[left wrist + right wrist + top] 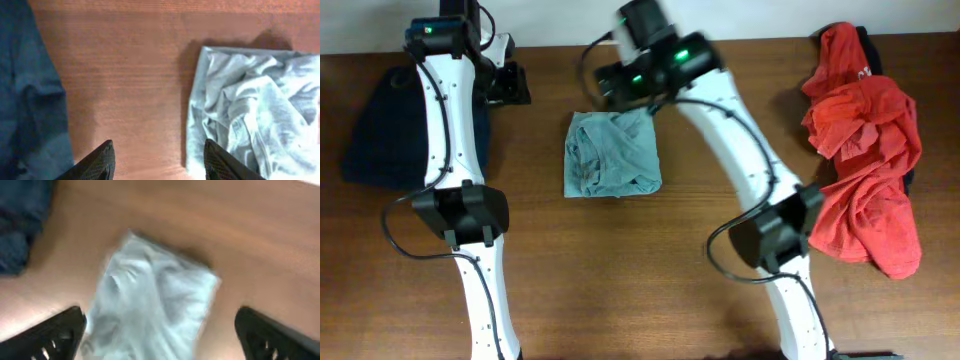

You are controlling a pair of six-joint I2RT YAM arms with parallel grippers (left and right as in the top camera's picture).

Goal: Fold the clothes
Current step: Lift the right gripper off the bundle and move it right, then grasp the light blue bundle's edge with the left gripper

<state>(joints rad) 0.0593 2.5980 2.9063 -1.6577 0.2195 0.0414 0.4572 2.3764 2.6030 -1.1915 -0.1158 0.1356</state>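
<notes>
Counting three lots of clothing on the wooden table (620, 290). At the middle, toward the far edge, a pale grey-blue garment (612, 153), folded into a rough rectangle, wrinkled across the top layer, lying flat on the wood. At the far left, a dark navy garment (382, 130), spread flat and partly hidden under the left arm (450, 110) in the overhead view. At the far right, a crumpled red heap (865, 170), unfolded, with a sliver of dark cloth (867, 40) showing at its far end; whether a fourth piece or part of the heap, impossible to tell. Well apart from one another, all three. Two white arms, two grippers. Left gripper (157, 152) above the wood between the navy garment and the grey-blue one, fingers (97, 162) spread, nothing between them, touching no cloth. Right arm (740, 140) reaching across to the grey-blue garment, right gripper (159, 317) above it, fingers (55, 335) spread wide to either side, gripping nothing; blurred in both its own view and the overhead, so no telling how close to the fabric. Surface: reddish-brown wood with a fine grain running side to side, matte, evenly lit. Beyond the far edge of the table, only a pale strip (770, 15), too little to say whether wall or floor.
</notes>
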